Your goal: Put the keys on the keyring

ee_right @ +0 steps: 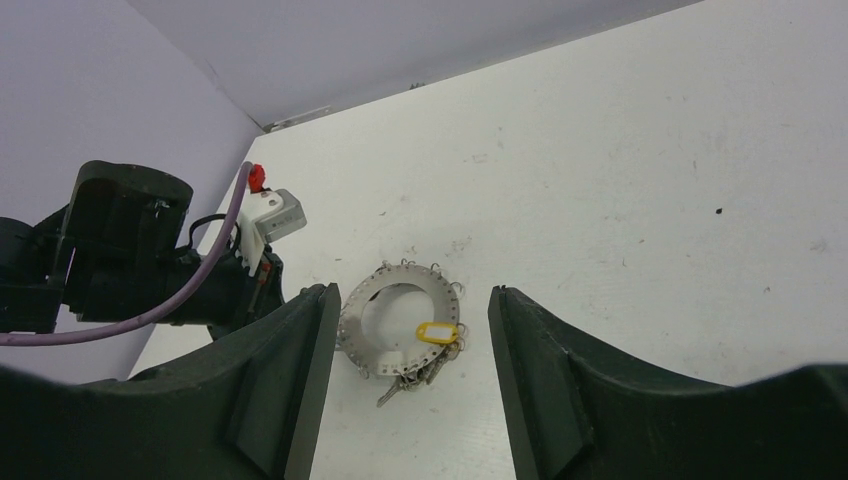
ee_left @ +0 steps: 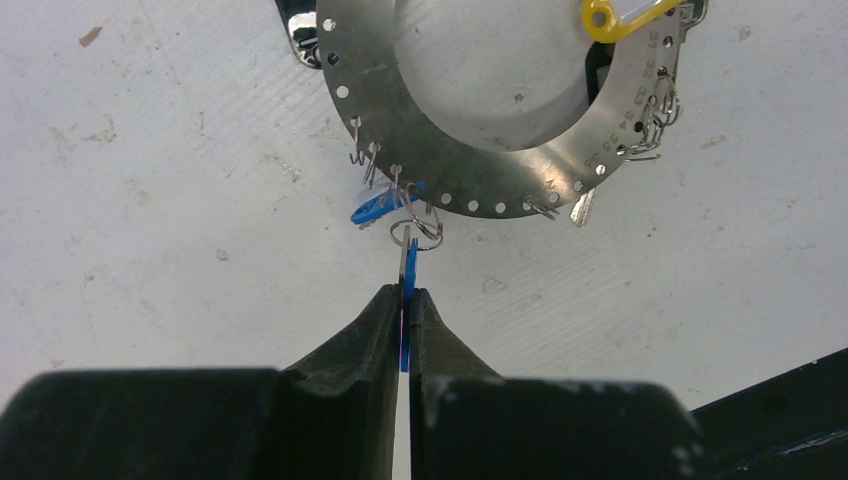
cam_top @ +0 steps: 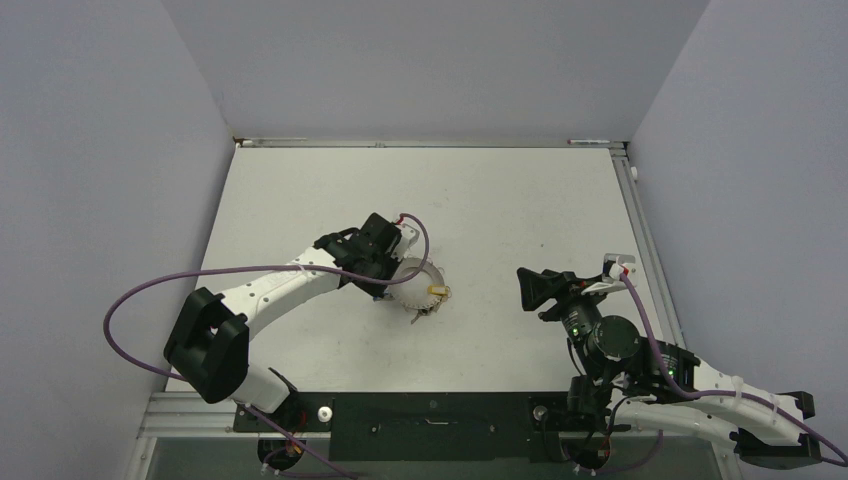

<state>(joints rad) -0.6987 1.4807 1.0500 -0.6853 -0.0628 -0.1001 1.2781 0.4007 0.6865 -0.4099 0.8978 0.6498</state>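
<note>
The left arm (cam_top: 280, 285) stretches from its base toward 2 o'clock. Its wrist is bent so that the left hand (cam_top: 393, 288) points down at the table (cam_top: 500, 200), with the fingers (ee_left: 370, 330) pressed together on a thin blue key (ee_left: 407, 335). The right arm (cam_top: 700, 385) is folded at 4 o'clock. The right hand (cam_top: 527, 288) is raised and aimed toward 9 o'clock, its jaws parted and holding nothing.
</note>
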